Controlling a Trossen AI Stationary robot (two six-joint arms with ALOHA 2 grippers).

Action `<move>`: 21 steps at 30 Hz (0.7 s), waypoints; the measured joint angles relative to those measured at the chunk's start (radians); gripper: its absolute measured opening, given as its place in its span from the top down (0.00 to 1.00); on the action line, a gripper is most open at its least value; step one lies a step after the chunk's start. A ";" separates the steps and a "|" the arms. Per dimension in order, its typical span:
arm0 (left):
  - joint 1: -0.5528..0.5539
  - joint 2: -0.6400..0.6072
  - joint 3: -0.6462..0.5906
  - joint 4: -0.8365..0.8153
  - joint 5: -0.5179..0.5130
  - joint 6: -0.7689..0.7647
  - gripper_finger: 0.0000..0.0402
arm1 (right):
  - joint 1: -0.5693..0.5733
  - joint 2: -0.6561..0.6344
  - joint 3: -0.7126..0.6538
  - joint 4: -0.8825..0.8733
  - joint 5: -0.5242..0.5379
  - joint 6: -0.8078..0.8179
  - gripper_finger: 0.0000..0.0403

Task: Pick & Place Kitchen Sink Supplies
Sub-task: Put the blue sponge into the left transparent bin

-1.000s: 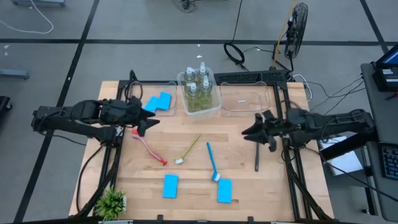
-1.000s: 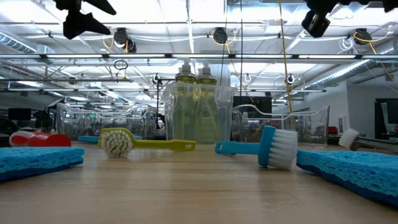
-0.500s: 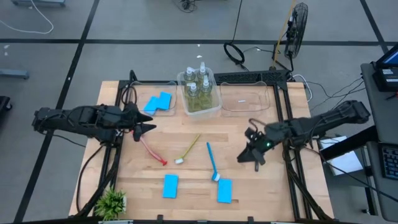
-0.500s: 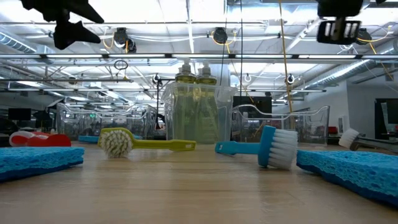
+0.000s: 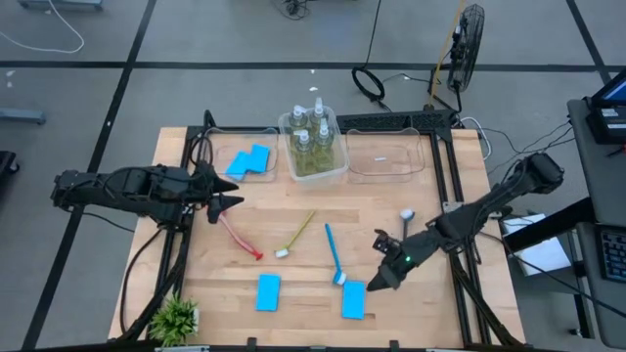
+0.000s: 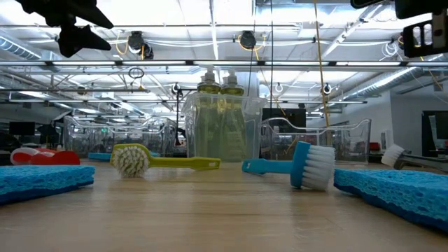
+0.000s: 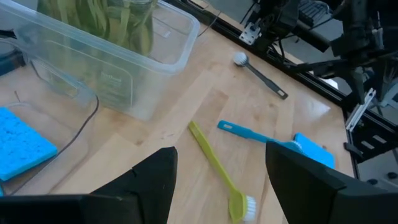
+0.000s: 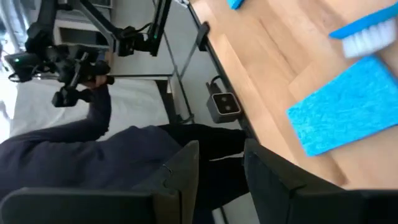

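Several clear pump bottles (image 5: 312, 145) of yellow-green liquid stand in a clear bin (image 5: 337, 171) at the far middle. Two blue sponges (image 5: 247, 161) lie in the bin to its left. On the table lie a red brush (image 5: 235, 235), a yellow-green brush (image 5: 296, 235), a blue brush (image 5: 334, 254), a dark grey brush (image 5: 406, 215) partly under my right arm, and two blue sponges (image 5: 268, 291) (image 5: 353, 300). My left gripper (image 5: 233, 202) hovers open above the red brush's far end. My right gripper (image 5: 375, 282) hangs open, narrowly, just right of the near sponge (image 8: 348, 106).
An empty clear bin (image 5: 386, 156) stands at the far right. A small green plant (image 5: 176, 318) sits at the near left corner. In the right wrist view a person in a dark sleeve (image 8: 93, 155) stands beyond the table's near edge.
My right gripper has swung from the table's right side toward the near edge and leftward, sinking and rolling about its own line, and now hangs beside the near blue sponge. My left gripper has drawn back a little toward the left edge and sunk slightly. Nothing on the table has moved.
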 joint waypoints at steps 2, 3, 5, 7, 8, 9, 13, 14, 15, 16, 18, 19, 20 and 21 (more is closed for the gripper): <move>0.000 0.000 0.000 -0.001 0.007 0.001 0.39 | 0.009 0.035 0.029 -0.010 0.001 0.004 0.72; 0.000 0.000 0.000 -0.004 0.008 0.001 0.39 | 0.011 0.050 0.051 -0.021 0.001 0.004 0.72; 0.000 0.000 0.000 -0.007 0.009 0.002 0.39 | 0.013 0.079 0.099 -0.061 -0.004 0.004 0.72; 0.000 0.000 0.000 -0.008 0.011 0.010 0.39 | 0.013 0.109 0.149 -0.136 -0.008 0.006 0.72; 0.000 0.000 0.000 -0.007 0.011 0.016 0.39 | 0.013 0.123 0.173 -0.181 -0.009 0.012 0.72; 0.000 0.000 0.000 -0.007 0.011 0.021 0.39 | 0.013 0.138 0.197 -0.228 -0.012 0.017 0.72; 0.000 0.000 0.000 -0.007 0.011 0.031 0.39 | 0.013 0.192 0.270 -0.387 -0.011 0.058 0.72; 0.000 0.000 0.000 -0.007 0.011 0.037 0.39 | 0.013 0.208 0.278 -0.401 -0.009 0.071 0.72; 0.000 0.000 0.000 -0.007 0.011 0.045 0.39 | 0.013 0.225 0.282 -0.404 -0.008 0.081 0.72; 0.000 0.000 0.000 -0.007 0.011 0.056 0.39 | 0.013 0.242 0.285 -0.401 -0.006 0.091 0.72; 0.000 0.000 0.000 -0.007 0.011 0.074 0.39 | 0.013 0.277 0.291 -0.386 -0.002 0.112 0.72; 0.000 0.000 0.000 -0.006 0.011 0.084 0.39 | 0.013 0.294 0.295 -0.381 -0.002 0.128 0.72; 0.000 0.000 0.000 -0.006 0.011 0.092 0.39 | 0.013 0.306 0.295 -0.382 -0.004 0.151 0.72; 0.000 0.000 0.000 -0.006 0.011 0.098 0.39 | 0.013 0.319 0.295 -0.388 -0.010 0.173 0.72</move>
